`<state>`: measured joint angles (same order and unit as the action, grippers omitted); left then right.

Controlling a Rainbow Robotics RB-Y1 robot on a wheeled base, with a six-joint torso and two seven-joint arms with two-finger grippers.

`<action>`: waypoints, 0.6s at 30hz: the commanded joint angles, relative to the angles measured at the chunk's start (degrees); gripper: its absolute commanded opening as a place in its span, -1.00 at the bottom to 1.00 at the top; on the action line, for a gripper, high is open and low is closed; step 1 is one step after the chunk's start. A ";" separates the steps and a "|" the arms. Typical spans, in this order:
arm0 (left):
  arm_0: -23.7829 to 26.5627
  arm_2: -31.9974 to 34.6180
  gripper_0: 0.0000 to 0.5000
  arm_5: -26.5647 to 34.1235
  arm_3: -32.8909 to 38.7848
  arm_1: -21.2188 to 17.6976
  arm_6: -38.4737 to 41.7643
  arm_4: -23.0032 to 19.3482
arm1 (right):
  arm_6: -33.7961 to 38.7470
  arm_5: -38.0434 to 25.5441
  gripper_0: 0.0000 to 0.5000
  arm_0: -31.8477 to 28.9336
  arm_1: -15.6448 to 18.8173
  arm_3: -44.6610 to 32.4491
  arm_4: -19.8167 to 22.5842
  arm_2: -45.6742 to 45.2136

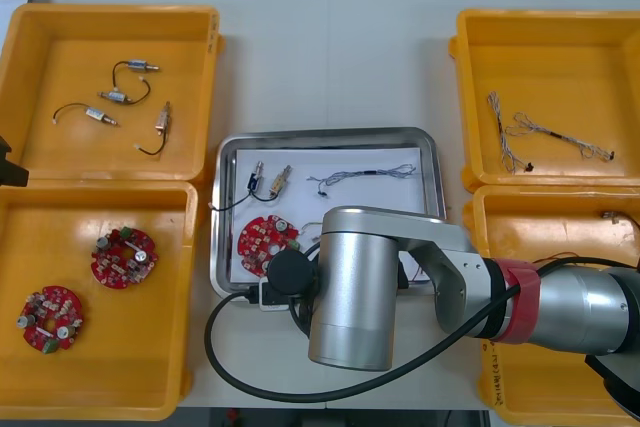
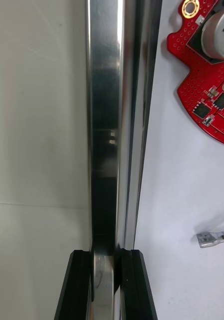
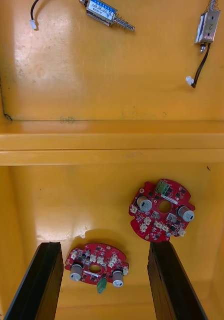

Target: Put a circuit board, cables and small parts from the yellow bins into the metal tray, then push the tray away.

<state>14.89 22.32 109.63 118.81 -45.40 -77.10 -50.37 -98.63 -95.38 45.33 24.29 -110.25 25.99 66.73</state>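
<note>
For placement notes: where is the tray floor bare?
Bare: white strip between twisted cable and right arm. Crowded: left side of tray, with small metal part and circuit board. Right gripper shut on near rim; left gripper open over a yellow bin.

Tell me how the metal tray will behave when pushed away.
Clamped at its rim by the right gripper, the metal tray looks rigid, likely moving whole. Shiny metal on the smooth table probably slides easily. The loose circuit board inside may shift. Left gripper hovers over a yellow bin.
</note>
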 commanded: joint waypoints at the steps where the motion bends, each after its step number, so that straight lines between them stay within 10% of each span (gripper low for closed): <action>1: -1.18 1.24 1.00 0.37 1.87 -2.67 0.02 -0.43 | 0.54 0.54 -1.00 0.90 -1.17 -1.20 -1.55 0.77; 18: -1.18 1.24 1.00 0.37 1.87 -2.67 0.02 -0.43 | 0.54 0.63 -1.00 5.20 0.06 0.38 -1.64 -1.08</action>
<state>14.89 22.32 109.63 118.81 -45.40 -77.10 -50.37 -98.63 -95.33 47.40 24.31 -110.08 24.66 66.69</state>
